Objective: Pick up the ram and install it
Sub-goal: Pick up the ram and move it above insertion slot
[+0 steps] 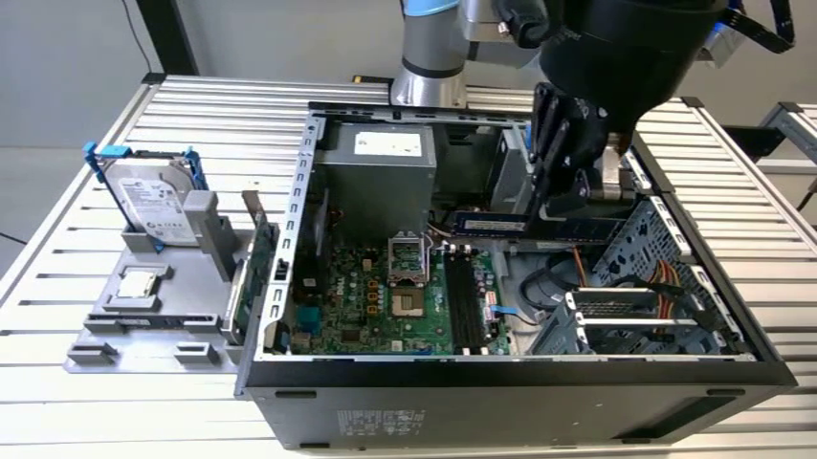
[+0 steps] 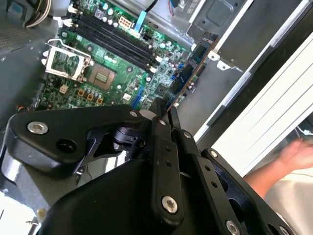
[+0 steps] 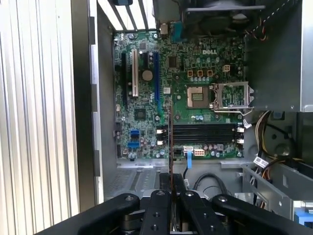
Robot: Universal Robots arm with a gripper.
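The ram is a narrow blue stick held level above the open computer case. My gripper is shut on its middle. In both wrist views the ram shows edge-on as a thin strip running out from between the closed fingers. It hangs over the motherboard, above the board and apart from it. The long black memory slots lie empty beside the open CPU socket. In the exterior view those slots sit below the ram, toward the front.
The power supply and drive cage flank the board inside the case. A grey fixture at the exterior view's left holds a hard drive, a CPU and a green card. A person's hand is nearby.
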